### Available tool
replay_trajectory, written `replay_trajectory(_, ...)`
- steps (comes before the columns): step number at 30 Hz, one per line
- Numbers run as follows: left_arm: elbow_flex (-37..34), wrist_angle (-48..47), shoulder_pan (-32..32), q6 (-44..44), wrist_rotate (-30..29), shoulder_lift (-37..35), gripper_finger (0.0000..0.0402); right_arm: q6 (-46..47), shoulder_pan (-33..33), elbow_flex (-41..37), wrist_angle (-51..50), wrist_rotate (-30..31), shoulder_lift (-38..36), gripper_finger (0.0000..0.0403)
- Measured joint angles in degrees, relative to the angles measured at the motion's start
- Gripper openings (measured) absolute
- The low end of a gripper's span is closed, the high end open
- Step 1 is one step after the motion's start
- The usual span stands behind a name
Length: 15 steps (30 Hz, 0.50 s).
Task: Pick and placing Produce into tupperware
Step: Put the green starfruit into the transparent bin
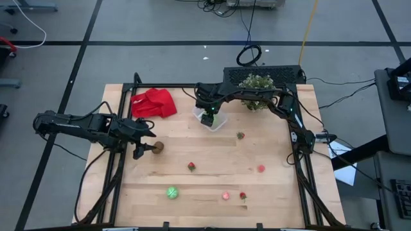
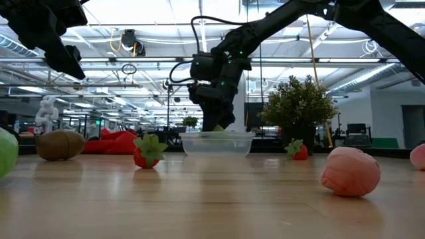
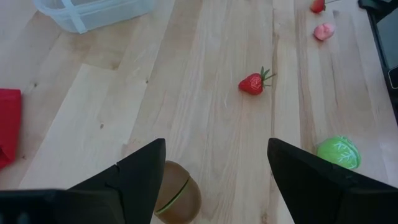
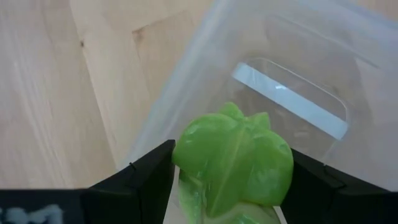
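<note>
Right wrist view: my right tool (image 4: 227, 171) grips a green piece (image 4: 233, 165) above the tupperware (image 4: 292, 74) rim. Released here, it may clip the wall and bounce onto the bench (image 1: 212, 186). Left tool (image 3: 214, 168) hovers spread over the kiwi (image 3: 177, 199).

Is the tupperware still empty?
Seemingly empty: the tupperware shows only bare clear plastic, while the right gripper holds green produce above it.

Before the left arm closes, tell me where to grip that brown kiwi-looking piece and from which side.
Grip the brown piece across its rounded middle, coming straight down from above. It lies low on the bare wood with nothing touching it, so both flanks are free. The left gripper is open but sits slightly off-centre above it; I'd shift over until the fingers are centred on it before descending.
</note>
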Motion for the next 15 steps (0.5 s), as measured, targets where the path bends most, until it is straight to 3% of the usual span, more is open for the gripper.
replay_trajectory(15, 0.00, -0.02, 0.00, 1.80, -0.03, 0.00, 0.0285, 0.93, -0.62, 0.00, -1.39, -0.20, 0.00, 0.0236)
